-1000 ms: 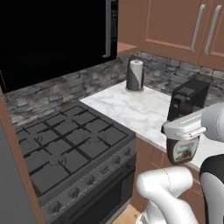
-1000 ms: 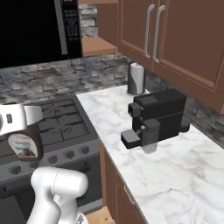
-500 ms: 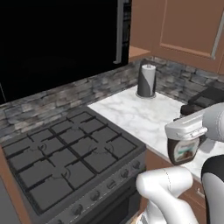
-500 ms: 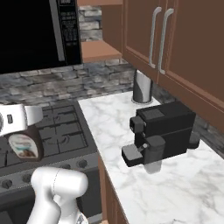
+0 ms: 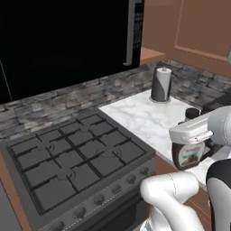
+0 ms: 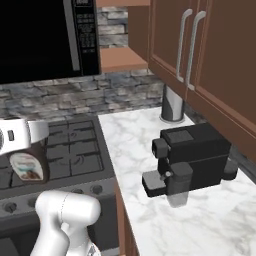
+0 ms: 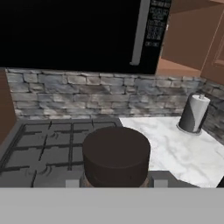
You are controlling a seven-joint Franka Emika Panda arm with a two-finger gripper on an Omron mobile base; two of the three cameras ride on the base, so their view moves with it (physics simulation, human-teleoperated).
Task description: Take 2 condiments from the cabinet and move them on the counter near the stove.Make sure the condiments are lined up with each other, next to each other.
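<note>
Dark brown and squat, the bottle (image 5: pixel 189 154) sits clamped in the gripper (image 5: pixel 191 135), whose jaws are closed on its upper part so that the body and pale label hang below the white hand. In the left base view the black cap (image 5: pixel 192 113) pokes up just above the hand. In the right base view the same bottle (image 6: pixel 29 167) hangs under the gripper (image 6: pixel 20 136) at the left edge, in front of the stove's (image 6: pixel 75 150) grates. The hand view looks straight down the bottle's (image 7: pixel 116 155) dark round end, which sits between the fingers close to the camera.

Ahead of the gripper and below it lies the black stove (image 5: pixel 72 158), its grid grates and front knobs facing the robot. To the gripper's right runs the white marble counter (image 6: pixel 150 165), touching the stove's edge. Well ahead on that counter, near the stone backsplash (image 7: pixel 87 94), a paper towel roll (image 7: pixel 194 113) stands upright. Farther right of the gripper, a black coffee machine (image 6: pixel 192 160) sits on the marble with a small clear container at its near side. Above and ahead hangs a black microwave (image 7: pixel 78 30). Brown wooden cabinet (image 6: pixel 210 55) doors with silver bar handles (image 6: pixel 187 47) stand above the counter, up and to the right of the gripper.
</note>
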